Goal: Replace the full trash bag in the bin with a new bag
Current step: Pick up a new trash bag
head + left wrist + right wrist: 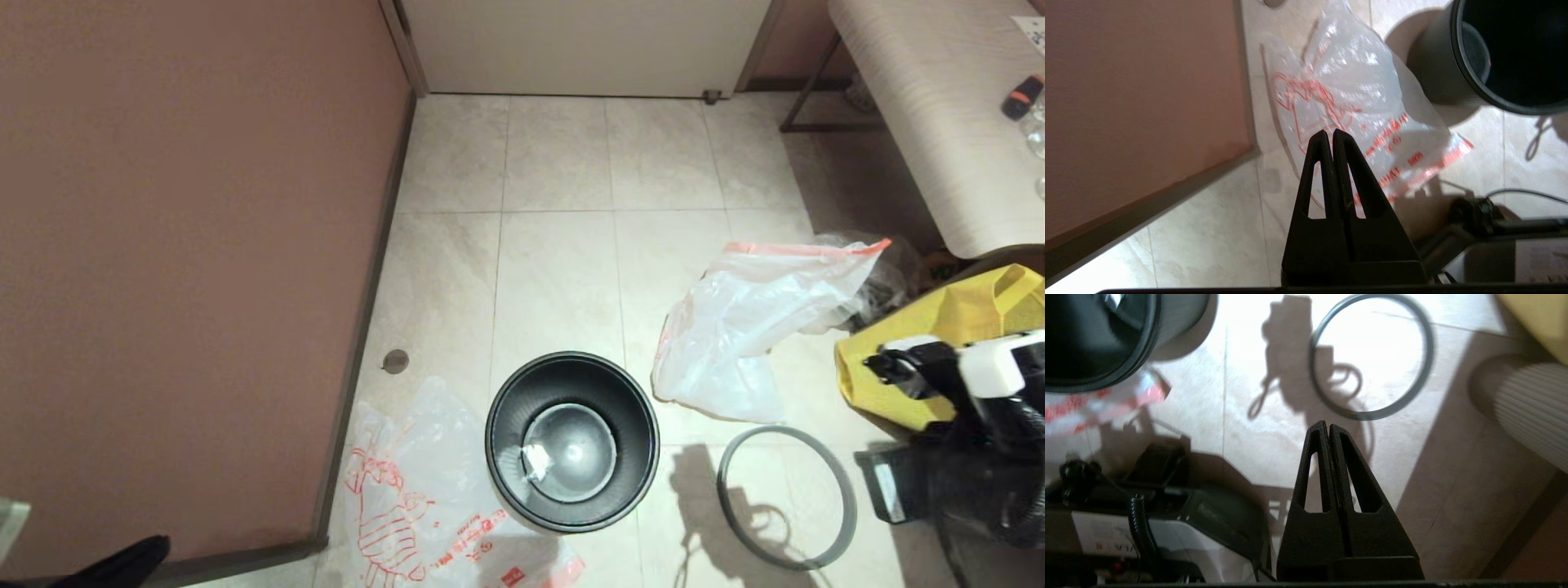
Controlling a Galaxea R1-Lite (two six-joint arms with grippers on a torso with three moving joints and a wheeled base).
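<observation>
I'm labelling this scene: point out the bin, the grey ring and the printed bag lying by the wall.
bin (571, 384), head view, on its ribbed inner wall.
grey ring (846, 498), head view, on its right arc.
printed bag (1347, 81), left wrist view, on its plain upper area.

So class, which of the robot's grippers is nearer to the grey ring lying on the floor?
The right. The right gripper hangs shut just beside the grey ring. The left gripper, also shut, is over the printed bag on the far side of the bin.
</observation>
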